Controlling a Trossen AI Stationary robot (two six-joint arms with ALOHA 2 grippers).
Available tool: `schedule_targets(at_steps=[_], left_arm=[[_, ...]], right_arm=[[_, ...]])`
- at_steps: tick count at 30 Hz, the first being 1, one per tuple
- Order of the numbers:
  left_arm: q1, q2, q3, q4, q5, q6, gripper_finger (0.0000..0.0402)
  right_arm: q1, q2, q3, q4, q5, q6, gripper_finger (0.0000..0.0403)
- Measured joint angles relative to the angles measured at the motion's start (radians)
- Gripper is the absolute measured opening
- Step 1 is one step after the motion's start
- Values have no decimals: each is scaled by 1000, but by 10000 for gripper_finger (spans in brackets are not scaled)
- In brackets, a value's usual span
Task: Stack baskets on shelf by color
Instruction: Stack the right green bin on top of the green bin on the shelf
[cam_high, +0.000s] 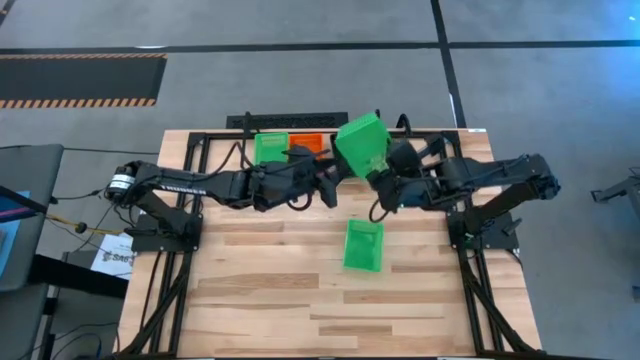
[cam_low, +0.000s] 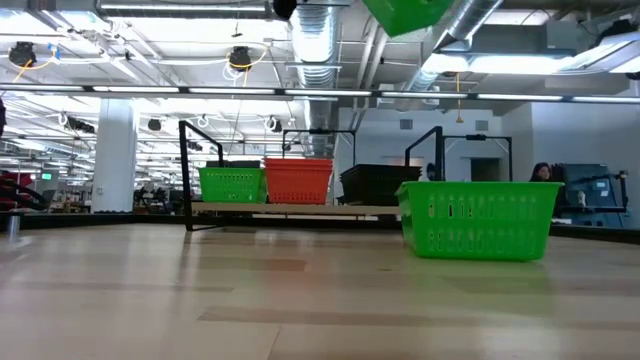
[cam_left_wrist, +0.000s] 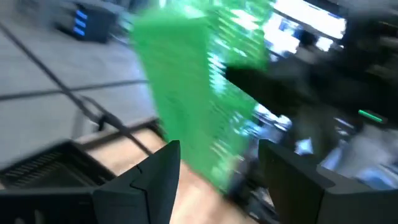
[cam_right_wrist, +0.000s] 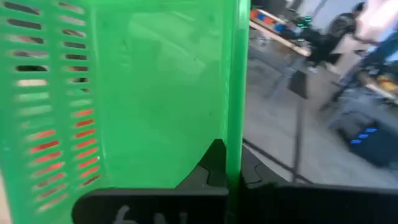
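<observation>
My right gripper (cam_high: 378, 182) (cam_right_wrist: 231, 171) is shut on a green basket (cam_high: 362, 145) held high over the middle of the table; its lower part shows at the low view's top edge (cam_low: 405, 12). My left gripper (cam_high: 327, 187) (cam_left_wrist: 217, 180) stands open just left of that basket (cam_left_wrist: 186, 93), its fingers at the basket's lower left edge in the high view. A second green basket (cam_high: 363, 245) (cam_low: 478, 218) rests on its bottom mid-table. On the shelf (cam_low: 300, 210) at the far edge sit a green basket (cam_low: 232, 183), a red-orange one (cam_low: 297, 180) and a black one (cam_low: 380, 183). My right gripper pinches a thin edge of the green basket (cam_right_wrist: 235, 124), which runs edge-on between its two fingers. The fingers come roughly level from the table's right side. The basket is lifted clear of the table and tilted, standing up above the fingers.
The black frame tubes (cam_high: 190, 200) run along both sides of the table under the arms. Bare wood (cam_high: 260, 300) spreads over the near half. Beyond the table lies the room, where a person (cam_low: 541, 172) sits far off.
</observation>
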Motion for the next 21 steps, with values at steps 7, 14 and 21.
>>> schedule_targets(at_steps=[7,14,21], left_arm=[[53,0,0,0,-87,62,204],[93,0,0,-43,-17,106,132],[102,0,0,-59,-3,147,10]], right_arm=[[44,55,-11,173,-11,-94,2],[80,82,-13,196,-16,-118,6],[94,73,-8,203,-17,-131,55]])
